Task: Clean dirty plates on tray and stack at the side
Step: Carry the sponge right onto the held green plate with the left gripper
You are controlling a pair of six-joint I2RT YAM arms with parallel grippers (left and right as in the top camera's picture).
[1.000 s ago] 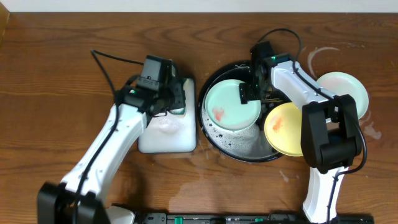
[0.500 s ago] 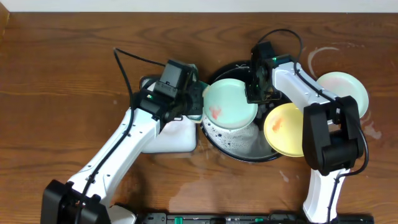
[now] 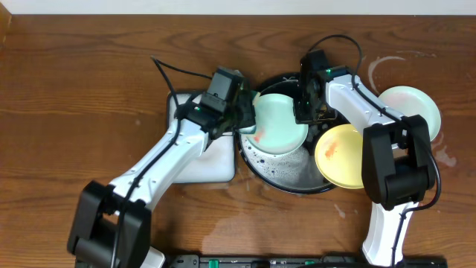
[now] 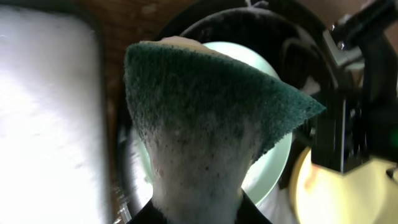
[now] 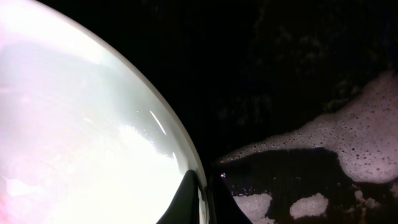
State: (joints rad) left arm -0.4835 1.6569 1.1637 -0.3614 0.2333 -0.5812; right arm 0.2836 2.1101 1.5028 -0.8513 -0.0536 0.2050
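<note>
A mint-green plate (image 3: 281, 123) with a red-orange smear lies tilted in the black tray (image 3: 286, 177). My right gripper (image 3: 304, 112) is shut on its right rim, and in the right wrist view the fingers (image 5: 186, 198) pinch the plate's edge (image 5: 81, 137). My left gripper (image 3: 242, 115) is shut on a green sponge (image 4: 211, 93), soapy at its base, which hangs at the plate's left edge over the smear. A yellow plate (image 3: 338, 155) with a smear leans on the tray's right rim. Another mint plate (image 3: 410, 109) sits on the wooden table at the right.
A white rectangular tray (image 3: 199, 162) stands just left of the black tray, under my left arm. Suds (image 5: 360, 146) and water lie in the black tray's bottom. Whitish soapy marks (image 3: 387, 65) streak the wood near the right plate.
My left arm has swung right from the white tray, carrying the sponge to the mint plate's left edge. My right gripper has shut on the plate's rim.
</note>
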